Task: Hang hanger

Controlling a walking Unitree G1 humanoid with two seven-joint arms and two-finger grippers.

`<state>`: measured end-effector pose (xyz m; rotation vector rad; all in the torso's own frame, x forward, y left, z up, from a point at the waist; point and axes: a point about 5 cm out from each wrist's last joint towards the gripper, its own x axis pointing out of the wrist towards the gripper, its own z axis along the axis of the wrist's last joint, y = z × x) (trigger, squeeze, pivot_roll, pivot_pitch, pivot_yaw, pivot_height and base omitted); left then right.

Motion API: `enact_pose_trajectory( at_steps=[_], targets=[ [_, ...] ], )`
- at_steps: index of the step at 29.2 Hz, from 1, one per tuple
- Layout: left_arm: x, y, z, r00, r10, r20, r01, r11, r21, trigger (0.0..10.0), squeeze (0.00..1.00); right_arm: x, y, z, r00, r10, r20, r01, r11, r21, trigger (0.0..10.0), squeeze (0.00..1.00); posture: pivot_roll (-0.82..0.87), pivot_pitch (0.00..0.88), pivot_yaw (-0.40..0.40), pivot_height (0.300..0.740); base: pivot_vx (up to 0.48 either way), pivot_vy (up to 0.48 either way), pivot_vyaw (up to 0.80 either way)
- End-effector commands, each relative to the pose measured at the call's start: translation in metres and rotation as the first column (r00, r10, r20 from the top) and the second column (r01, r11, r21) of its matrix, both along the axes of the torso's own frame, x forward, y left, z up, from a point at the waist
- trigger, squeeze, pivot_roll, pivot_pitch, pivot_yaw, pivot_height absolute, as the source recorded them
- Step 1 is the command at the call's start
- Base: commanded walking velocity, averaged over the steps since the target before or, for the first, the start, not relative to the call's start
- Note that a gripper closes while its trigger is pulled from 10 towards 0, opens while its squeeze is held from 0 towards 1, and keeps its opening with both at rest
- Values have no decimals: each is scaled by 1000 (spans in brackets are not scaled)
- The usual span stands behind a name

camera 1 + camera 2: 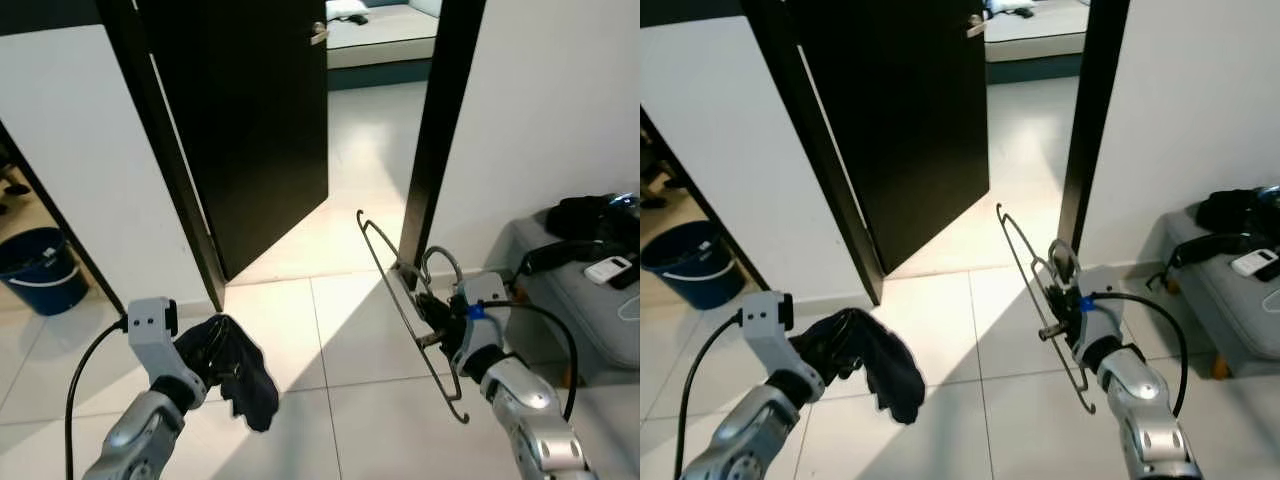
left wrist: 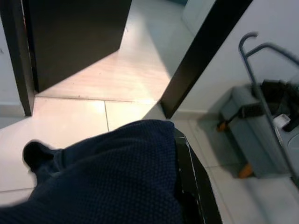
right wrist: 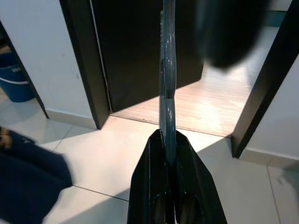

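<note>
Nearest, the right gripper [image 3: 169, 161] has its jaws closed on a thin metal hanger [image 1: 405, 310], the wire pinched edge-on between the two black fingers [image 3: 149, 182]. From the head views the hanger stands tilted in the air above the floor tiles [image 1: 350, 340], its long wire frame slanting from up near the door gap down past the wrist, with the curved hook [image 1: 441, 262] beside the gripper. In the right wrist view the upper run of the wire is clear, with to its right a dark blurred shape whose nature cannot be made out.

Level with it on the other side, the left gripper [image 1: 205, 350] holds a dark navy cloth [image 1: 240, 375] that hangs in a bunch below and beside the fingers. The cloth wraps the jaws so fully that only one black finger [image 2: 189, 179] shows at its edge in the left wrist view; the jaws are closed on the cloth, though the contact itself is hidden in the folds.

Farther off, a grey seat or couch [image 1: 580, 300] sits at the right, cut off by the picture edge, carrying dark items and a small white device [image 1: 608, 268] too small to identify. A blue bucket [image 1: 40, 270] stands at the far left, partly behind a dark frame. Beyond, a black door [image 1: 250, 120] stands ajar between white walls, and through the gap a bed [image 1: 380, 30] shows, mostly cropped at the top.
</note>
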<state>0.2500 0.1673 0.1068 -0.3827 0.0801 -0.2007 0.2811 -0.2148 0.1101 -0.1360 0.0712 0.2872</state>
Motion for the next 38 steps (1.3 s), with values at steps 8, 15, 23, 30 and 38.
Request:
enact_pose_trajectory(
  at_steps=[8,15,23,30,38],
  targets=[
    [0,5,0,1000,24,-3,-24,1000,8,10000,0,2,4,2,1000,19,9,-19,1000,8,10000,0,-16,16,34,740,0,0,712],
    [0,4,1,1000,27,-1,-27,1000,8,10000,0,3,3,3,1000,16,11,-17,1000,9,10000,0,-23,19,34,740,0,0,707],
    [0,5,0,999,33,-6,-33,999,17,10000,0,2,4,3,1000,23,15,-24,999,25,10000,0,-28,18,48,740,0,0,702],
    [1,5,0,999,40,-6,-40,999,23,10000,0,2,5,2,999,42,12,-43,998,35,10000,0,-25,19,45,740,0,0,696],
    [0,6,0,999,49,1,-49,999,21,10000,0,2,6,2,998,55,10,-55,998,35,10000,0,-23,15,47,740,0,0,683]
  ],
)
